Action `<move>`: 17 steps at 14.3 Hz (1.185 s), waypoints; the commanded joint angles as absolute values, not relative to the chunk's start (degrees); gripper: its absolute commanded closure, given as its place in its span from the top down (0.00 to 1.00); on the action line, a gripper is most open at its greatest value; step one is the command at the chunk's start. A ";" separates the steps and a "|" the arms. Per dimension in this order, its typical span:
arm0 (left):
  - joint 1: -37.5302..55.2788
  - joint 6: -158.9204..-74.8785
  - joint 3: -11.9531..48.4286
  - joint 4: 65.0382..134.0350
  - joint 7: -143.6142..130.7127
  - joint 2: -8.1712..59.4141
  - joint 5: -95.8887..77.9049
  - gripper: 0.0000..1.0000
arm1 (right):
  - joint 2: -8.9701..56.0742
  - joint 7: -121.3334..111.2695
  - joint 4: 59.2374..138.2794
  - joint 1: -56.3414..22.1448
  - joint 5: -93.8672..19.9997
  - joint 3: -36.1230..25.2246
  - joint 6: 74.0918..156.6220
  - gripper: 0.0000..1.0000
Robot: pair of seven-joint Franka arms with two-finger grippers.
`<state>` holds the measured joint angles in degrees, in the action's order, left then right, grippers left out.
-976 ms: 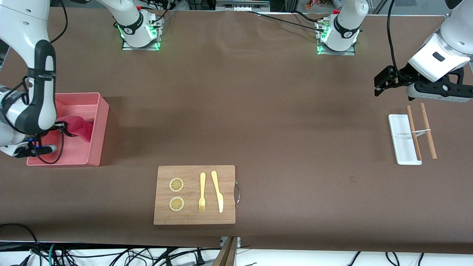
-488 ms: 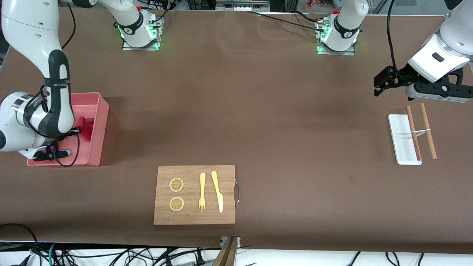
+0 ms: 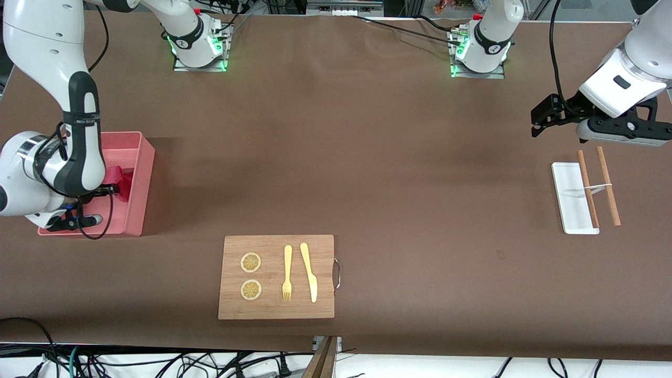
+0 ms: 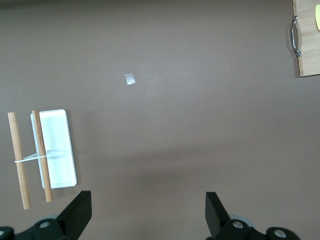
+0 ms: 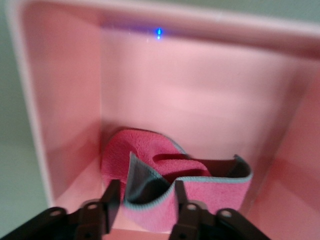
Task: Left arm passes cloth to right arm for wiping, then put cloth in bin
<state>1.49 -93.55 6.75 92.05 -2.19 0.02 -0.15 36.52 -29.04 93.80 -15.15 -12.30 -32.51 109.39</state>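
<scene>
Inside the bin (image 3: 140, 173), the right end effector (image 5: 145, 207) has loosened around the cloth (image 5: 165, 182).

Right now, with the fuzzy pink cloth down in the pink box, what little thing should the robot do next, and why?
Probably the right gripper should spread its fingers fully and lift straight up. The magenta terry cloth already lies on the floor of the salmon-pink plastic bin, yet a fold of it sits between the part-open fingers. The left gripper waits open over bare table.
</scene>
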 commanded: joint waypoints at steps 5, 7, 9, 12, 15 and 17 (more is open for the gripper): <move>1.41 -93.25 7.03 91.85 -2.46 0.09 0.00 1.00 | 19.09 -29.00 91.42 -15.29 -9.43 -30.42 99.16 1.00; 1.23 -93.08 7.03 91.85 -2.46 -0.17 0.00 1.00 | 14.44 -29.00 89.22 -15.12 -3.20 -26.22 94.24 1.00; 1.14 -92.73 7.03 91.85 -2.46 -0.44 0.00 1.00 | 9.78 -28.83 89.03 -12.23 1.39 -19.54 94.13 1.00; 1.06 -92.72 7.30 91.85 -2.46 -0.62 0.00 1.00 | 6.25 -29.09 89.29 -10.29 1.32 -17.23 94.31 1.00; 0.62 -92.72 7.12 92.11 -2.37 -0.62 0.00 1.00 | 4.22 -28.39 89.39 -8.27 1.31 -14.43 93.35 1.00; 0.53 -92.72 6.77 92.02 -2.46 -0.62 0.00 1.00 | 2.21 -21.14 89.47 -6.16 0.79 -12.40 91.15 1.00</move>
<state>1.22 -93.41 6.70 92.05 -2.19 -0.10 -0.14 5.12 -26.83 88.37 -8.55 0.56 -15.82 93.12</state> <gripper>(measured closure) 0.000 0.000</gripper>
